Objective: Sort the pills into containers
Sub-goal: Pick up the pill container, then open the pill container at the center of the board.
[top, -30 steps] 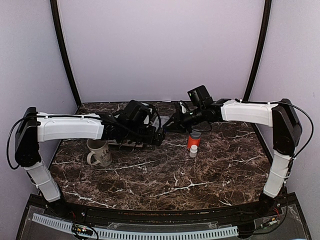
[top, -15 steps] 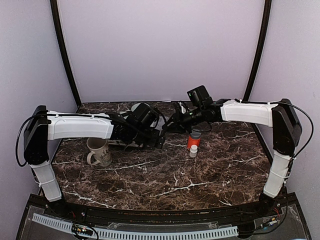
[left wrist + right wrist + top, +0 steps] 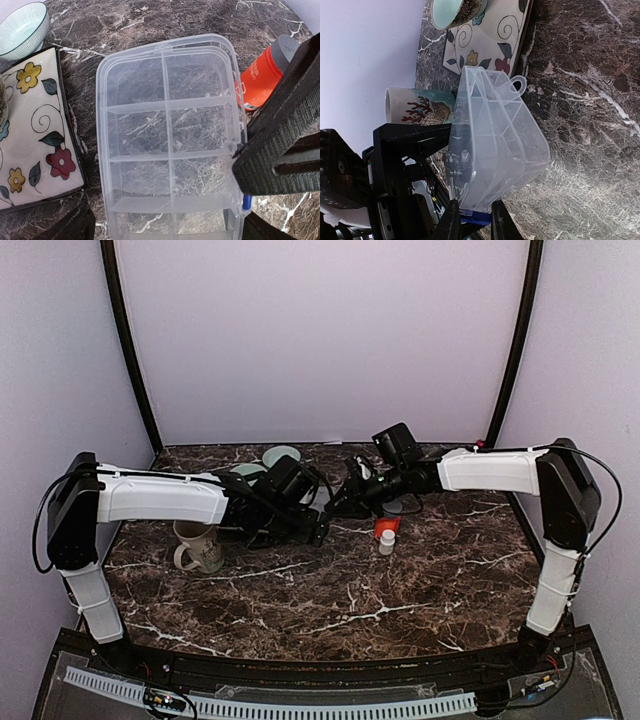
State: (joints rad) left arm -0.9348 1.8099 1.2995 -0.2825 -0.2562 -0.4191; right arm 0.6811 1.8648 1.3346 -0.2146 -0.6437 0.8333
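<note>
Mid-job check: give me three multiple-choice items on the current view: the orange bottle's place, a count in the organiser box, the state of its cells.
1. Relative to the organiser box, the orange bottle is: A inside it; B beside it, on the table; C stacked on it.
2. Number of cells across the box's width: A two; B three; C five.
3. The cells in view are: A filled; B empty; C taped over.
Key: B, marble lies under the bottle, off the box's edge; A, one lengthwise divider splits it; B, only marble shows through them.
</note>
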